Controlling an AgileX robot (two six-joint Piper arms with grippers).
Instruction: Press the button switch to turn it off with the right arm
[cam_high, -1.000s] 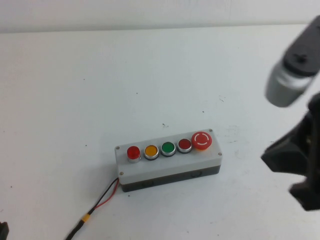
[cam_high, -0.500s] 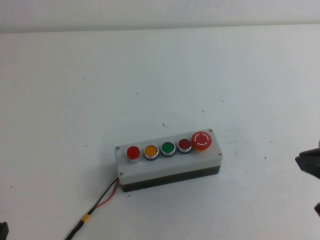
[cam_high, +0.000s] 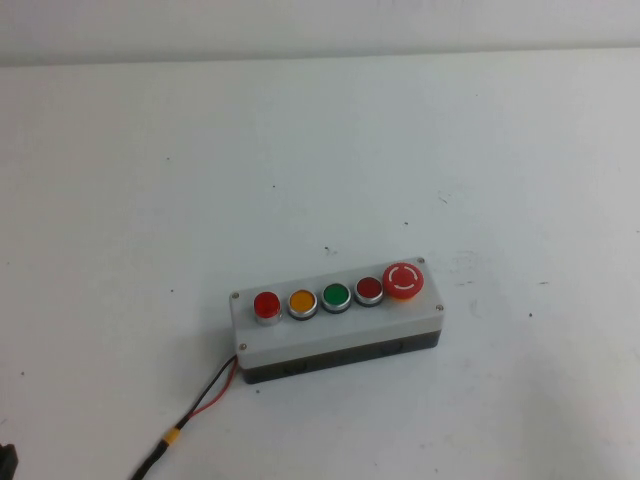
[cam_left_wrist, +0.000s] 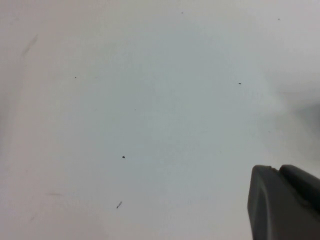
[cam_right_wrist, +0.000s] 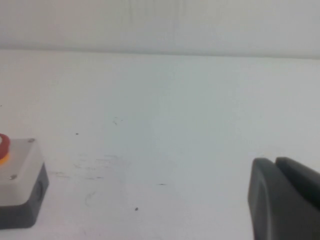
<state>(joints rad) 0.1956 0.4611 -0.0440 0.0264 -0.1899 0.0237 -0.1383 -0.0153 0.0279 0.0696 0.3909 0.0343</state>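
Button switch (cam_high: 267, 306) sits at the robot's-left end of the grey box (cam_high: 330, 340) row, mid-table. Rigid, shallow travel: press straight down on the cap, no gripping. Right gripper (cam_right_wrist: 285, 200) is off to the box's mushroom-button side, left gripper (cam_left_wrist: 282, 200) over bare table; jaw state: both closed and empty. No containers.

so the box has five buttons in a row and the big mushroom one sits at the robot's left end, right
Not quite. The grey box does carry five buttons in a row, but the big mushroom button sits at the robot's right end; the button switch is at the left end. The high view shows it. Neither gripper appears there; each wrist view shows two dark fingertips, closed together.
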